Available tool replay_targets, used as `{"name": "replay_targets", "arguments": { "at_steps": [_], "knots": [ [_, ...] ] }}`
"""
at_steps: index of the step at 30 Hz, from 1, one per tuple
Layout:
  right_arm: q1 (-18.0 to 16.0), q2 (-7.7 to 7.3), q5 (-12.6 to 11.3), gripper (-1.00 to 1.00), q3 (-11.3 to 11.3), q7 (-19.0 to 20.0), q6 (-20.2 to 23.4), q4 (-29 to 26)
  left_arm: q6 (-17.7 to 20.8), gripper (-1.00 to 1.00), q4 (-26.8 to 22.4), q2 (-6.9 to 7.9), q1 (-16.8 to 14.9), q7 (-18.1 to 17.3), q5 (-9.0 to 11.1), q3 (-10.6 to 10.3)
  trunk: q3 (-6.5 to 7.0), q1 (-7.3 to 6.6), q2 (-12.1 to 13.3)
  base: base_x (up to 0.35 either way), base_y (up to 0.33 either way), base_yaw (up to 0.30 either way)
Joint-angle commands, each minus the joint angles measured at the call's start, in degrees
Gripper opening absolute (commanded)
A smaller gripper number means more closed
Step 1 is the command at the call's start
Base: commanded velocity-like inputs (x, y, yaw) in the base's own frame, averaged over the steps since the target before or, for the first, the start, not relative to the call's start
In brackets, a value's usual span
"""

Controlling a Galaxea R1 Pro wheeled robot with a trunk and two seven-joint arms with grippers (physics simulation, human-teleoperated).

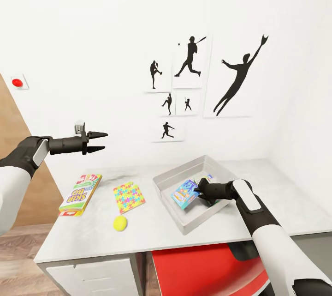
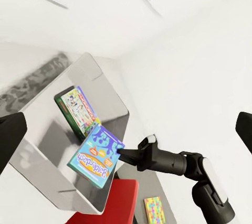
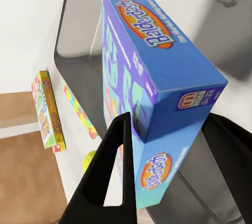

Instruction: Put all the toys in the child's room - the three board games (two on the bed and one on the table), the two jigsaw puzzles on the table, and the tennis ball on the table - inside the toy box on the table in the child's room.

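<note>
The right gripper [image 1: 197,193] has its fingers clamped on the blue game box [image 1: 185,193], holding it tilted inside the grey toy box [image 1: 166,180] on the table [image 1: 276,185]. A second printed box [image 2: 76,107] lies behind it in the bin. The left gripper [image 1: 97,142] hovers above the table with fingers spread and empty. Beside the bin lie the yellow-green game box [image 1: 80,194], a puzzle [image 1: 128,197] and the tennis ball [image 1: 120,223].

White wall [image 1: 92,33]; baseball silhouettes [image 1: 189,58]; plank floor [image 1: 18,245].
</note>
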Motion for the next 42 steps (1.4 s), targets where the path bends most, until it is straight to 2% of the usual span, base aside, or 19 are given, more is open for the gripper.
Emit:
{"name": "replay_targets", "arguments": {
  "at_steps": [1, 7, 8, 28, 30, 35, 37, 39, 42],
  "knots": [
    [-0.07, -0.06, -0.64, -1.00, 0.18, -0.60, -0.02, -0.07, 0.31, 1.00, 0.02, -0.01, -0.06, -0.17, -0.08, 0.10, -0.13, 0.04, -0.13, 0.000, 0.000, 0.000],
    [-0.06, -0.06, -0.64, -1.00, 0.19, -0.61, -0.01, -0.07, 0.31, 1.00, 0.02, 0.03, -0.06, -0.17, -0.08, 0.10, -0.13, 0.04, -0.13, 0.000, 0.000, 0.000],
    [-0.07, -0.06, -0.64, 1.00, 0.19, -0.61, -0.01, -0.07, 0.31, 1.00, 0.02, 0.05, -0.06, -0.17, -0.08, 0.10, -0.13, 0.04, -0.13, 0.000, 0.000, 0.000],
    [-0.05, -0.14, -0.80, 1.00, 0.13, -0.04, 0.31, -0.38, 0.31, 1.00, 0.06, 0.21, -0.06, -0.17, -0.13, 0.10, -0.13, 0.04, -0.13, 0.000, 0.000, 0.000],
    [-0.03, -0.24, -0.84, 1.00, 0.07, 0.02, 0.36, -0.44, 0.31, 1.00, 0.13, 0.82, -0.06, -0.17, -0.09, 0.09, -0.10, 0.04, -0.13, 0.000, 0.000, 0.000],
    [0.45, -0.52, -1.18, 1.00, -0.02, 0.08, 0.61, -5.88, 0.31, 1.00, 0.20, 4.49, -0.06, -1.62, 0.02, 0.10, 0.24, 0.04, -0.13, 0.000, 0.000, -0.043],
    [0.86, -0.76, -1.41, 1.00, 0.05, 0.05, 0.81, -10.63, 0.27, 1.00, 0.43, 6.08, 0.07, -4.99, -0.22, 0.07, 0.41, 0.04, -0.13, 0.000, 0.000, -0.068],
    [1.41, -0.89, -1.53, 1.00, 0.08, 0.02, 1.20, -14.88, 0.20, 1.00, 0.39, 7.36, 1.53, -8.66, -0.40, 0.04, 0.59, 0.04, -0.13, 0.000, 0.000, -0.065],
    [1.70, -0.98, -1.59, 1.00, 0.09, 0.01, 2.43, -19.31, 0.12, 1.00, 0.14, 8.86, 3.79, -11.54, -0.48, 0.05, 0.85, 0.04, -0.13, 0.000, 0.000, -0.042]
  ]
}}
